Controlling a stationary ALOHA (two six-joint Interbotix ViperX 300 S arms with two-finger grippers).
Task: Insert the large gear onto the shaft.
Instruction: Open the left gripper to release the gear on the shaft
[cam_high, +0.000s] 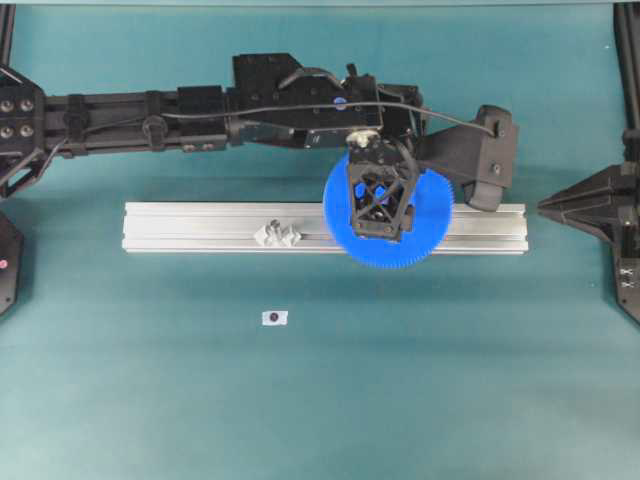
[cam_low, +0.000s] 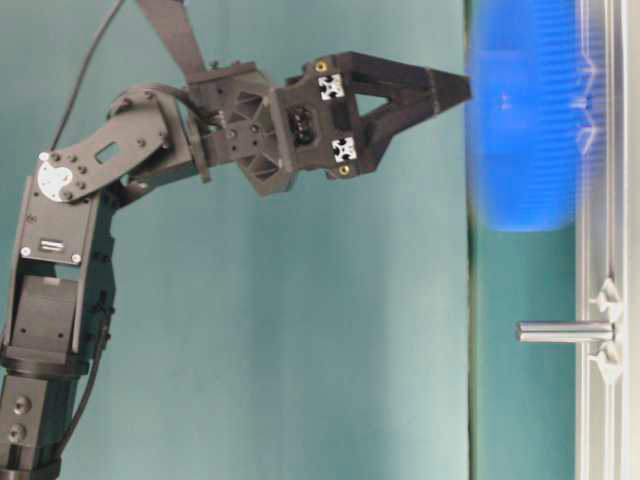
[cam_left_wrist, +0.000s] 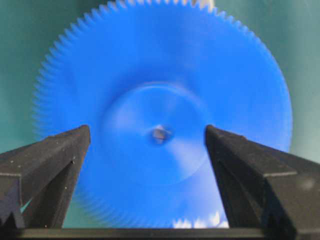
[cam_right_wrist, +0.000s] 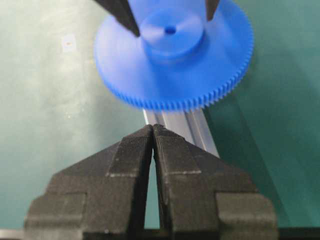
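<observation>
The large gear (cam_high: 432, 215), a bright-blue toothed disc, is over the right part of the aluminium rail (cam_high: 180, 225). It shows blurred in the table-level view (cam_low: 525, 120) and the left wrist view (cam_left_wrist: 160, 65). My left gripper (cam_high: 378, 230) hangs just above it, open, with fingers (cam_left_wrist: 70, 150) either side of the raised hub and apart from it. A silvery glint shows in the centre hole (cam_left_wrist: 160, 133). One shaft (cam_low: 565, 331) stands bare on its clear mount (cam_high: 277, 235), left of the gear. My right gripper (cam_right_wrist: 153, 127) is shut and empty, facing the gear (cam_right_wrist: 170, 75).
The rail (cam_right_wrist: 185, 122) lies crosswise on the teal table. A small white sticker with a dark dot (cam_high: 274, 317) lies in front of it. The left arm (cam_high: 200, 120) stretches across behind the rail. The right arm (cam_high: 600, 205) rests at the right edge.
</observation>
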